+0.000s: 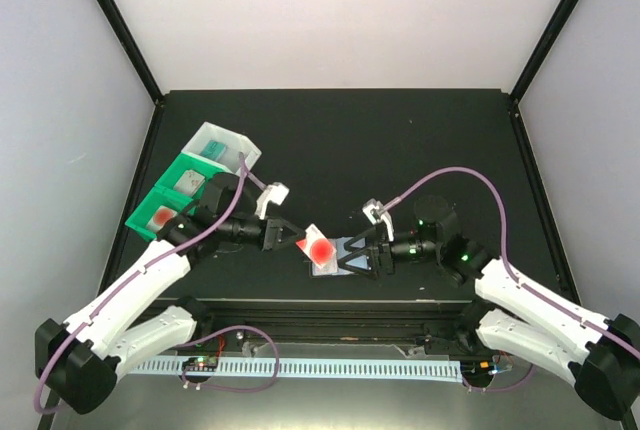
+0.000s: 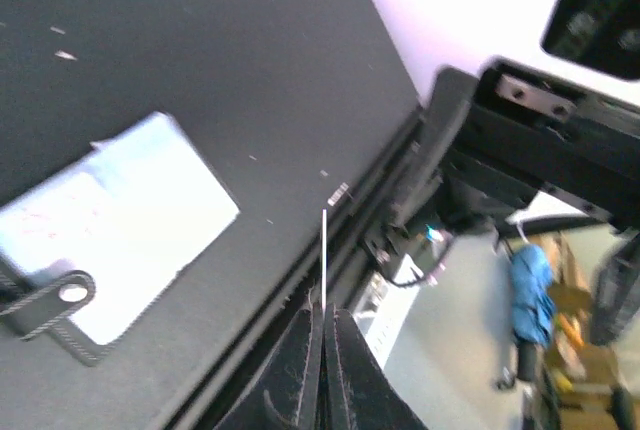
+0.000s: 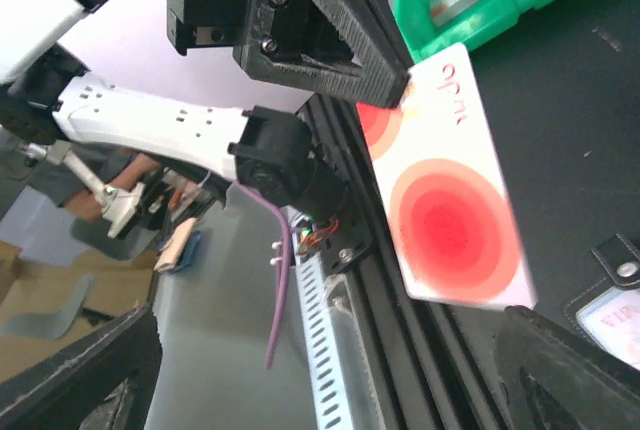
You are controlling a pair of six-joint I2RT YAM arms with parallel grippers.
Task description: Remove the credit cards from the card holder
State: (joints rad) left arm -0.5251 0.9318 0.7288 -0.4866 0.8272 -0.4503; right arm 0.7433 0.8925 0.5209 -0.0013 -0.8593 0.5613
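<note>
At the near edge of the table [image 1: 400, 140], the left gripper [image 1: 298, 240] is clenched on the card with the red round mark [image 1: 320, 249]. Its two fingers [image 2: 300, 370] are pressed together with the card's thin edge standing up between them. From the right wrist camera the grip is on one short end of the card, which is tilted with its red face showing and its free end reaching toward the card holder [image 1: 343, 246].

Just right of that card, the right gripper [image 1: 352, 255] faces the left one with its fingers [image 3: 80, 370] spread wide, grasping nothing. Its tips sit over or beside the holder; whether they touch it I cannot tell.

The card holder lies opened flat on the table, pale clear pockets upward, its black strap [image 2: 50, 300] with a snap lying at the middle of one short end.

Farther back on the left are a green bin [image 1: 135, 218] of two compartments and, beyond it, a white bin [image 1: 245, 150]. The nearer green compartment holds a red-marked card [image 1: 162, 215], the farther one a pale card [image 1: 188, 182], and the white bin a teal card [image 1: 215, 148].
</note>
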